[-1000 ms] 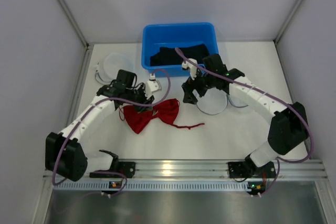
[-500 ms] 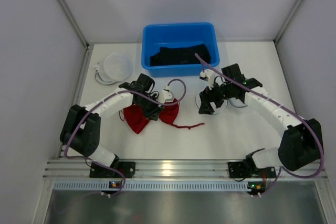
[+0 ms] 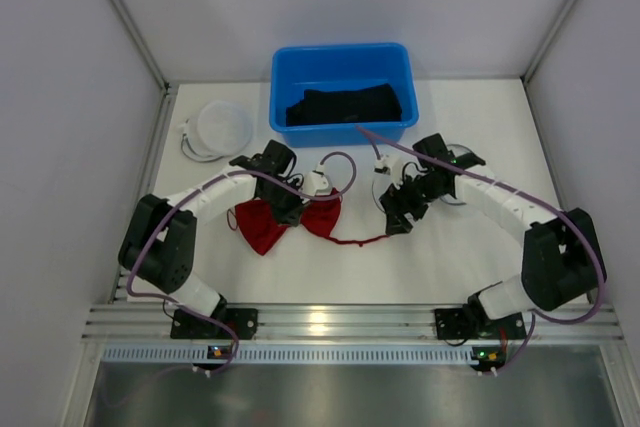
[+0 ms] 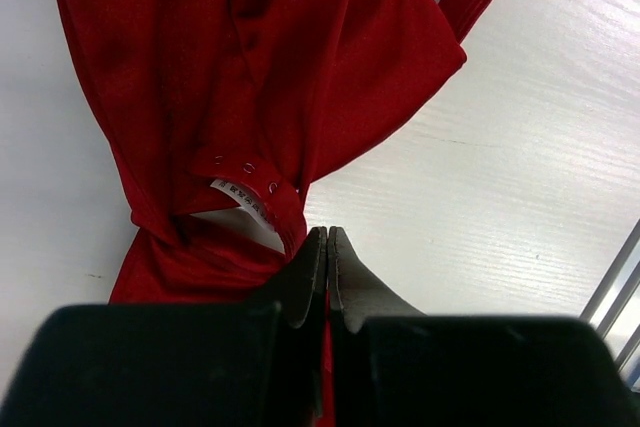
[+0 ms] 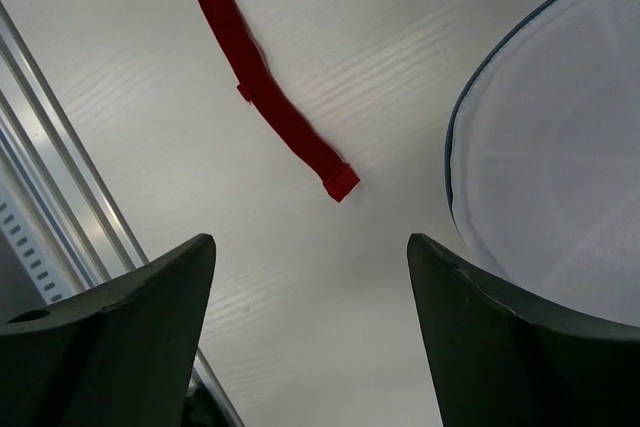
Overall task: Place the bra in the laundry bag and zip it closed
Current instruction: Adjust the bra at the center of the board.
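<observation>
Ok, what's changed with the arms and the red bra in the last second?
The left pincer went down onto the bra and shut on its middle, bunching it. The right pincer, open, moved off the laundry bag toward the strap end. The blue bin and the other white bag stayed put.

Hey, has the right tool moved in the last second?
Yes. The right tool has moved away from the blue bin, toward the front of the table, and now hangs open above the bra strap end.
</observation>
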Available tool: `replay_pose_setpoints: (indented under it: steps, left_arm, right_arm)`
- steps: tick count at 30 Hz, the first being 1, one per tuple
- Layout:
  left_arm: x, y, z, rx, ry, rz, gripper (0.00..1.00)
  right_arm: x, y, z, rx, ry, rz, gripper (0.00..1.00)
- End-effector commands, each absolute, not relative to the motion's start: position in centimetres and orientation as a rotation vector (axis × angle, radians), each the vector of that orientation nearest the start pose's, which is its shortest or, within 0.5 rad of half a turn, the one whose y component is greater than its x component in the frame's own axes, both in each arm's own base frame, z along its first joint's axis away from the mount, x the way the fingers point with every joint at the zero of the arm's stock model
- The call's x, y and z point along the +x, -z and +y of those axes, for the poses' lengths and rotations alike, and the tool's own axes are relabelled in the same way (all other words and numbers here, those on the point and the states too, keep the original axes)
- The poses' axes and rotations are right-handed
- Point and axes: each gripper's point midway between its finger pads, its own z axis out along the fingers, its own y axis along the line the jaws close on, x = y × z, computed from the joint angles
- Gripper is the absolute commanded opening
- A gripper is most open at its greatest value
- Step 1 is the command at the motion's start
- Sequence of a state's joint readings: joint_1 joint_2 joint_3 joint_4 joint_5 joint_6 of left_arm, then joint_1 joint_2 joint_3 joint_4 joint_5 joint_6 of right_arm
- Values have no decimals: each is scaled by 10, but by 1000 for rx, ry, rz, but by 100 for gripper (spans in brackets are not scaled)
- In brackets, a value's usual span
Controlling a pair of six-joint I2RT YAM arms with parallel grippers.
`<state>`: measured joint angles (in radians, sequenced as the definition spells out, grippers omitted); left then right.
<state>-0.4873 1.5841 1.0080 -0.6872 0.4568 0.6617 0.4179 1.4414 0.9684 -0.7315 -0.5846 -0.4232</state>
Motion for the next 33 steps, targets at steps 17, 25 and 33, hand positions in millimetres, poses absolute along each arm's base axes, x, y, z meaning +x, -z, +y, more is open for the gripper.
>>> replay_pose_setpoints:
  steps: [17, 25, 33]
  left_arm:
    - [257, -86, -188, 1401, 628, 2210, 39]
    - [264, -63, -193, 1417, 671, 2277, 41]
    - [267, -58, -196, 1431, 678, 2269, 7]
  right_arm:
    - [198, -65, 196, -1506, -682, 2346, 86]
    - [198, -63, 194, -1505, -669, 2363, 90]
    - [200, -63, 196, -1503, -677, 2365, 88]
